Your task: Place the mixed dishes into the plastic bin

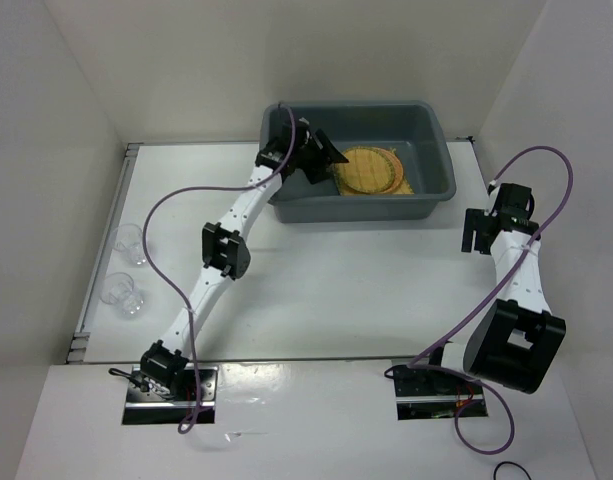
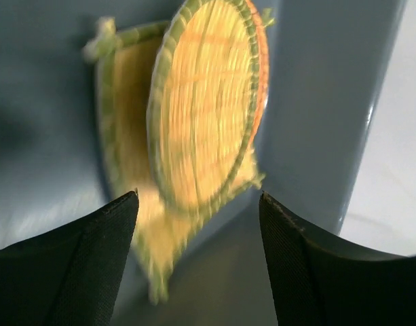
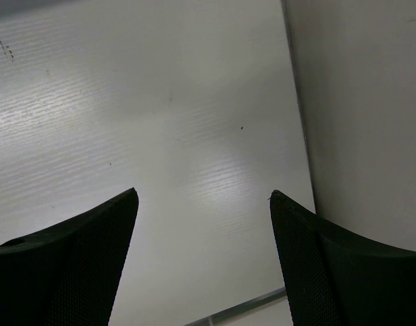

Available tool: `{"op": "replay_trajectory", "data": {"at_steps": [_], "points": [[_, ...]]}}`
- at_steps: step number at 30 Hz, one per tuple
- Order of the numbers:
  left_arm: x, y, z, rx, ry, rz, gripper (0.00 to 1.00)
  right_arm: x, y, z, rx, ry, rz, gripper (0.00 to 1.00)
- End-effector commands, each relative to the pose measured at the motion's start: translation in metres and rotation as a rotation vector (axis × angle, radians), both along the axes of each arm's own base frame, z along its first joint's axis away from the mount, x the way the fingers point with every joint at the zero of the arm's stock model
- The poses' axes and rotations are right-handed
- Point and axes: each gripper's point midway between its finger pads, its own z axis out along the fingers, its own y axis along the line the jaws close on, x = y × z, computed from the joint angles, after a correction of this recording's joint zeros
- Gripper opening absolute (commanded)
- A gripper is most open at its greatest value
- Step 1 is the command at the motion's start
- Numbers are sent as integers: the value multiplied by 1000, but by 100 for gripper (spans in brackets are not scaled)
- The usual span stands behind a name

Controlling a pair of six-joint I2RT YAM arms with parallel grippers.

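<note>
a large grey rectangular plastic bin [image 1: 366, 208] with rounded corners stands at the far edge of the white desk [image 1: 336, 290], a little right of the middle. on its floor lies a square yellow woven bamboo mat [image 2: 126, 95], and on top of the mat rests a round yellow woven disc with a green rim [image 2: 208, 102]; both sit toward the right half of the bin. a thin orange-brown edge [image 2: 263, 75] shows from under one side of the green-rimmed disc, too little of it to tell more. the left arm reaches across the desk and over the bin's near-left corner, with the left gripper [image 2: 197, 197] inside the bin just beside the stacked dishes. its fingers stand wide apart and released, with nothing between them, and the disc and mat lie free beyond the fingertips. near the left edge of the desk, well apart from the bin, stands a small clear glass cup [image 1: 132, 244], and a second clear glass cup [image 1: 121, 291] stands just nearer the arms along that same edge. the right arm is folded back by the right edge of the desk. the right gripper [image 3: 203, 193] hangs over bare desk surface near the side wall, its fingers spread and released, grasping nothing.
</note>
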Motion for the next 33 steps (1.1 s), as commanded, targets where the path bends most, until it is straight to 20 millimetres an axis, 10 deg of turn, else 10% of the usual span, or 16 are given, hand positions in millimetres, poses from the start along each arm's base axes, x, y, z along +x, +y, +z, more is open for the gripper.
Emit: {"op": "replay_trajectory", "data": {"at_steps": [1,6,7,11,12,14,15,18,20,33], "points": [[-23,68,122,238,-155,104,79,9,3,-2,9,-22,17,83],[-76,135,179,582,-196,291,87,10,4,-8,18,-4,30,83],[-80,175,193,770,-230,463,100,11,5,-8,26,-8,36,83],[-112,250,239,984,-238,701,100,11,11,-16,58,14,62,83],[-116,264,191,1070,-97,682,100,12,13,-16,67,10,69,83],[-138,319,187,967,43,873,100,11,16,-20,74,27,78,87],[-158,338,135,1051,190,859,100,13,21,-20,81,25,94,89],[-191,388,120,996,286,966,100,13,20,-20,76,27,101,90],[-214,404,72,1036,402,903,100,13,20,-20,76,27,101,90],[-231,491,-8,991,624,910,100,12,24,-30,101,59,118,95]]}}
